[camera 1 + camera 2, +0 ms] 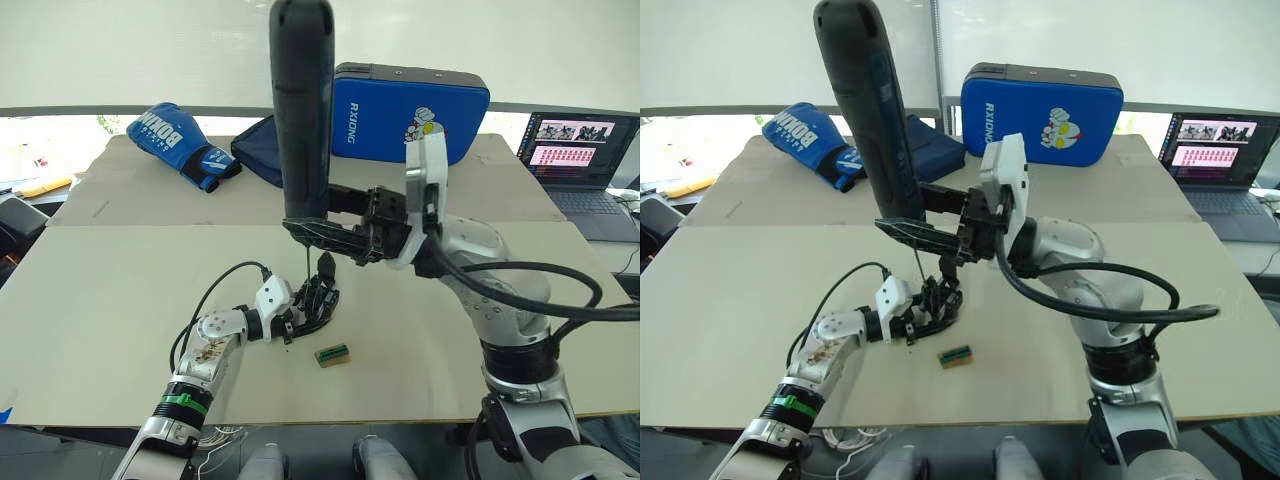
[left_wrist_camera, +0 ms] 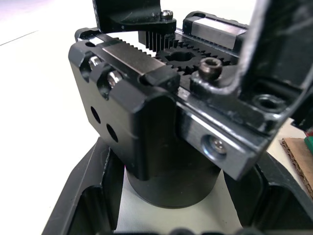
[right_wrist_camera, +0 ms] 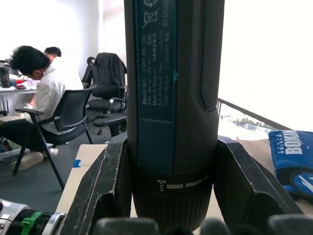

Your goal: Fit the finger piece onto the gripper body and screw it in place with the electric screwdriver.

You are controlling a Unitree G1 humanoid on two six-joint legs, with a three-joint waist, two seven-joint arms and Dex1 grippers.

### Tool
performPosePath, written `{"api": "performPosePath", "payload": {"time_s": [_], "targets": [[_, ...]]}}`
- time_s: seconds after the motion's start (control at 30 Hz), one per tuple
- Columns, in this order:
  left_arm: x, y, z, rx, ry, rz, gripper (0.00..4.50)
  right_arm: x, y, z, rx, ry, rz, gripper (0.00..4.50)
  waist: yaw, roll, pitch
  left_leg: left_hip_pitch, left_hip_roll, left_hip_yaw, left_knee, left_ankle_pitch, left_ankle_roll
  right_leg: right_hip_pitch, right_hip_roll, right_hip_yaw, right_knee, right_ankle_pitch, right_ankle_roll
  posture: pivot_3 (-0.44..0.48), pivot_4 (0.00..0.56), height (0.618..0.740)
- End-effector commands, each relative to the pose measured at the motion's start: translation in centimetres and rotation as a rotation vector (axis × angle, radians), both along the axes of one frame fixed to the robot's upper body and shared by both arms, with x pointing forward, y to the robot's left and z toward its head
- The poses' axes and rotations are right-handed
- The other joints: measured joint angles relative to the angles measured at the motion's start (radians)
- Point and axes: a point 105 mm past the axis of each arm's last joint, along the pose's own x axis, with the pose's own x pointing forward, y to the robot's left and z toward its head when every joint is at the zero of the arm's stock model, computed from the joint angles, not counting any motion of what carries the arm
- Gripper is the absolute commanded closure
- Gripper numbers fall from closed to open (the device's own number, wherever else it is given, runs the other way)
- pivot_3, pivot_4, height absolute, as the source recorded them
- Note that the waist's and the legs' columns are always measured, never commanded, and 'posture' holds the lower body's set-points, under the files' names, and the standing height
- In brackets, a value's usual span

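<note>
The electric screwdriver (image 1: 302, 110) stands upright over the middle of the table. My right gripper (image 1: 312, 230) is shut on its lower end, fingers (image 3: 100, 188) on either side of the barrel. Its thin bit (image 1: 305, 262) points down at the gripper body (image 1: 318, 297), a small black block with gears and silver screws (image 2: 146, 122). My left gripper (image 1: 303, 316) is shut on that body, its fingers (image 2: 83, 200) around the round base. A pointed black finger (image 1: 325, 265) rises from the body's top. I cannot tell the finger piece apart from it.
A small green-and-tan block (image 1: 332, 354) lies on the table just in front of the gripper body. At the back are a blue boxing glove (image 1: 180, 140), a dark blue cloth (image 1: 258, 150) and a blue pad (image 1: 410, 110). A laptop (image 1: 580, 150) stands far right.
</note>
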Motion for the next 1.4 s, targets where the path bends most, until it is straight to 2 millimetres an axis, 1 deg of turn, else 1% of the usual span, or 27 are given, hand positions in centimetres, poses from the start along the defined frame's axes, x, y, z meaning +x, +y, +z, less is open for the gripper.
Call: {"api": "performPosePath", "payload": {"time_s": [0.03, 0.23, 0.4, 0.5, 0.77, 1.4], "targets": [[-0.6, 0.2, -1.8, 0.037, 0.071, -0.004, 2.17, -1.7, -0.5, 2.1, 0.051, -0.074, 0.042, 2.59, 0.0, 0.0, 0.0, 0.0, 0.0, 0.0, 0.0, 0.0, 0.0, 0.0, 0.0, 0.0, 0.0, 0.0, 0.0, 0.0, 0.15, 0.74], [-0.6, 0.2, -1.8, 0.036, 0.077, -0.006, 2.17, -1.9, -0.5, 3.3, 0.085, -0.091, 0.052, 2.59, 0.0, 0.0, 0.0, 0.0, 0.0, 0.0, 0.0, 0.0, 0.0, 0.0, 0.0, 0.0, 0.0, 0.0, 0.0, 0.0, 0.15, 0.74], [-0.6, 0.2, -1.9, 0.035, 0.082, -0.006, 2.17, -1.3, 0.2, 3.4, 0.082, -0.1, 0.044, 2.59, 0.0, 0.0, 0.0, 0.0, 0.0, 0.0, 0.0, 0.0, 0.0, 0.0, 0.0, 0.0, 0.0, 0.0, 0.0, 0.0, 0.15, 0.74], [-0.6, 0.2, -1.9, 0.034, 0.084, -0.006, 2.17, -1.0, 0.5, 3.2, 0.077, -0.102, 0.039, 2.59, -0.001, 0.0, 0.0, 0.0, 0.0, 0.0, 0.0, 0.0, 0.0, 0.0, 0.0, 0.0, 0.0, 0.0, 0.0, 0.0, 0.15, 0.74], [-0.7, 0.1, -1.9, 0.033, 0.088, -0.006, 2.17, -0.1, 1.2, 1.7, 0.049, -0.104, 0.022, 2.59, -0.001, 0.0, 0.0, 0.0, 0.0, 0.0, 0.0, 0.0, 0.0, 0.0, 0.0, 0.0, 0.0, 0.0, 0.0, 0.0, 0.15, 0.74], [-0.7, 0.1, -2.0, 0.034, 0.094, -0.005, 2.17, -0.4, 1.5, -0.5, 0.041, -0.063, 0.04, 2.59, -0.001, 0.0, 0.0, 0.0, 0.0, 0.0, 0.0, 0.0, 0.0, 0.0, 0.0, 0.0, 0.0, 0.0, 0.0, 0.0, 0.15, 0.74]]}}
